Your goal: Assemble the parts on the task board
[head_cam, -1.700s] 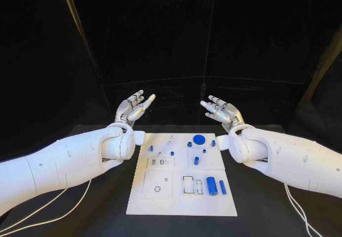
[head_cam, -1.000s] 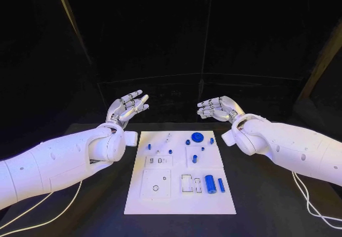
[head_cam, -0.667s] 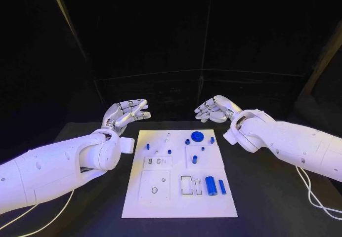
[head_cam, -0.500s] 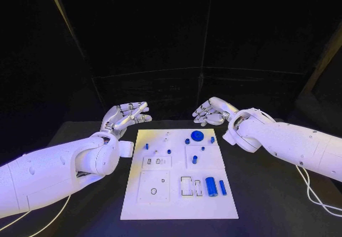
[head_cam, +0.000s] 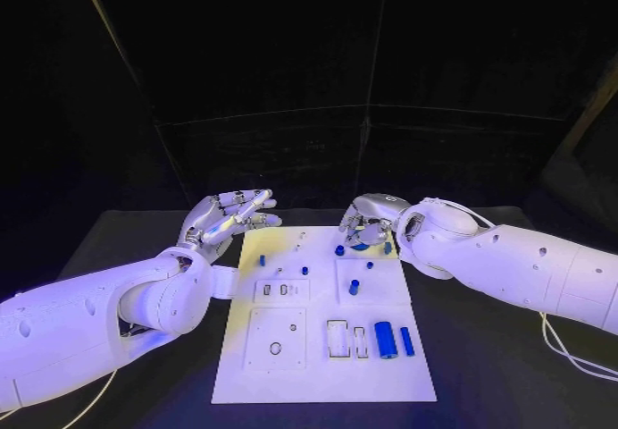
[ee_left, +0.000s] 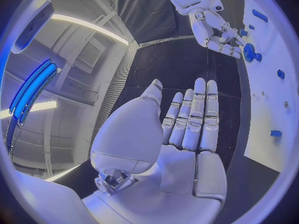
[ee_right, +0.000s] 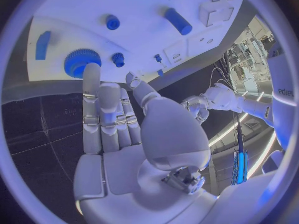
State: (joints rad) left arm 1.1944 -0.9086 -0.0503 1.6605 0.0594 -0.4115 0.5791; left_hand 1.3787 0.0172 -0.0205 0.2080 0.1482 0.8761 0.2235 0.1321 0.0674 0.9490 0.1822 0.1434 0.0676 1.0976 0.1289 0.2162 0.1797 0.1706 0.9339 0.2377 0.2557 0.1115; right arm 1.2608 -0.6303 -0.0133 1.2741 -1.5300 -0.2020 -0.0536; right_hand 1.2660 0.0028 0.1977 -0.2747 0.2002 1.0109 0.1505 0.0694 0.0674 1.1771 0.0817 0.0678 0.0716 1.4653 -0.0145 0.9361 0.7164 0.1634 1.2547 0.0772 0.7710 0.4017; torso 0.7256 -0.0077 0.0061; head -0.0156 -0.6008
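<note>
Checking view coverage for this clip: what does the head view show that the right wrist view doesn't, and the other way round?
Head view alone: the whole white board with its near edge, the large blue cylinder beside a slimmer blue bar, and both arms reaching in. Right wrist view alone: the palm side of the right hand, fingers partly curled and close together, holding nothing, tips near the blue gear. Both share the board's far end, the gear, small blue pegs and the open left hand.

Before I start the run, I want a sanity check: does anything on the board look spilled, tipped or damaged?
Nothing stands out. The task board lies flat, its blue parts spread out on it, none off the board. The right hand hovers over the gear; the left hand is open beside the board.
</note>
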